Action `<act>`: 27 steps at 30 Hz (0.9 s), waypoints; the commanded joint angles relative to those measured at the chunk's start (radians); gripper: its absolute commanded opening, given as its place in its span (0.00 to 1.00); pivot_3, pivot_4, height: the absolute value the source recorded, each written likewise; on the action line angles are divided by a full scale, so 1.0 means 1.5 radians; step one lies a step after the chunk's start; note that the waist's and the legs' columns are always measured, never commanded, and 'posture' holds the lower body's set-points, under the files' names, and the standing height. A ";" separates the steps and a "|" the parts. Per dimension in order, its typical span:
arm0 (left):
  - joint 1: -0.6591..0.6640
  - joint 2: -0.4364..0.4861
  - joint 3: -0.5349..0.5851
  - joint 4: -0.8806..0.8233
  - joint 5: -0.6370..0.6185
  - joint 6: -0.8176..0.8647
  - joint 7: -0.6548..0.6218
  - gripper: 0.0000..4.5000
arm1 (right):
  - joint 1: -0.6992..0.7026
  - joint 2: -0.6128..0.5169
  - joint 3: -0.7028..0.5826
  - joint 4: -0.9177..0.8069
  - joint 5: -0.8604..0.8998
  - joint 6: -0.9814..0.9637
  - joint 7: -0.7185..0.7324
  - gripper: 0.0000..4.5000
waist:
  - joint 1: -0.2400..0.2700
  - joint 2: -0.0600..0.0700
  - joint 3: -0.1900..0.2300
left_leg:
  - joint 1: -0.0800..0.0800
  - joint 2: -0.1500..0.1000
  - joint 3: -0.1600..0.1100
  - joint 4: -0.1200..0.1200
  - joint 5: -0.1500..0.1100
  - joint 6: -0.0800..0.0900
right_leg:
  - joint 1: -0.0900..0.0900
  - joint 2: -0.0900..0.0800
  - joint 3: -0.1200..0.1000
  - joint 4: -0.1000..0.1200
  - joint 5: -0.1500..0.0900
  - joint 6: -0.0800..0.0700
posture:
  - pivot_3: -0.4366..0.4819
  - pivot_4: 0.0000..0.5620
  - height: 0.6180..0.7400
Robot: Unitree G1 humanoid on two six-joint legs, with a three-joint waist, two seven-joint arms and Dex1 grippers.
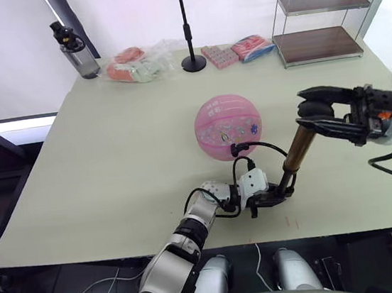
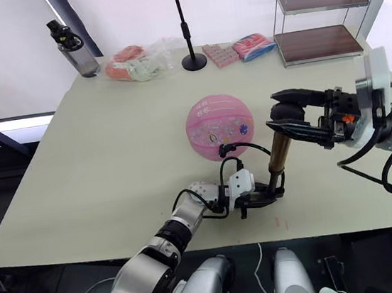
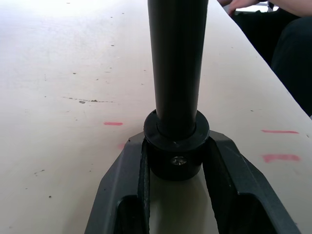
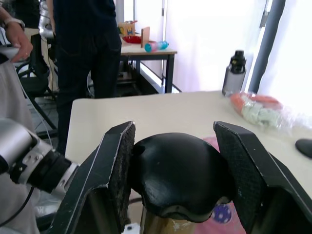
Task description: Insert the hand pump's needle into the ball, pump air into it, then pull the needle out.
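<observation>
While the hose's fitting sits against the ball (image 1: 227, 126) at its lower front, which suggests the needle (image 1: 233, 147) is already in the valve, the pin itself is too small to make out. The pink ball rests near the middle of the table (image 1: 98, 165). From it the thin black hose (image 1: 257, 150) loops down to the foot of the hand pump (image 1: 298, 147), which stands tilted at about four o'clock from the ball, close beside it.

The left gripper (image 1: 270, 197) lies low on the table and clamps the pump's black base cap between its two fingers, pinning it down. The right gripper (image 2: 287, 122) brackets the black T-handle at the pump's top; its fingers flank the handle, pressed against either side in the right wrist view, so the hold looks squeezed rather than loose.

By my reading, insertion is done and pumping is in hand or about to start. Pulling the needle out remains.

At twelve o'clock stand a black pole (image 1: 185, 20) and pink packets (image 1: 220, 55), and at one to two o'clock a wire shelf (image 1: 320, 20).
</observation>
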 commanded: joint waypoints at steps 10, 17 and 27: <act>0.018 0.002 -0.015 0.037 0.024 -0.002 0.021 0.24 | 0.020 -0.010 -0.071 -0.048 -0.007 -0.006 -0.020 0.47 | 0.001 0.000 0.000 | 0.000 0.000 0.000 0.000 0.000 0.000 | 0.000 -0.002 0.000 0.000 0.000 0.000 | 0.48 0.27 0.96; 0.020 0.002 -0.011 0.035 0.025 0.008 0.014 0.24 | 0.121 0.033 0.023 -0.048 -0.130 -0.085 0.012 0.47 | -0.002 -0.001 -0.005 | 0.003 0.000 0.000 0.000 0.000 0.000 | 0.003 0.000 0.000 0.000 0.000 0.000 | 0.48 0.27 0.96; 0.030 0.004 -0.016 0.033 0.029 0.005 -0.002 0.24 | 0.197 0.101 0.142 0.025 -0.243 -0.208 0.029 0.47 | -0.003 -0.011 -0.017 | 0.014 0.004 0.000 -0.004 0.000 0.000 | 0.012 0.004 0.000 -0.002 -0.002 0.003 | 0.48 0.27 0.96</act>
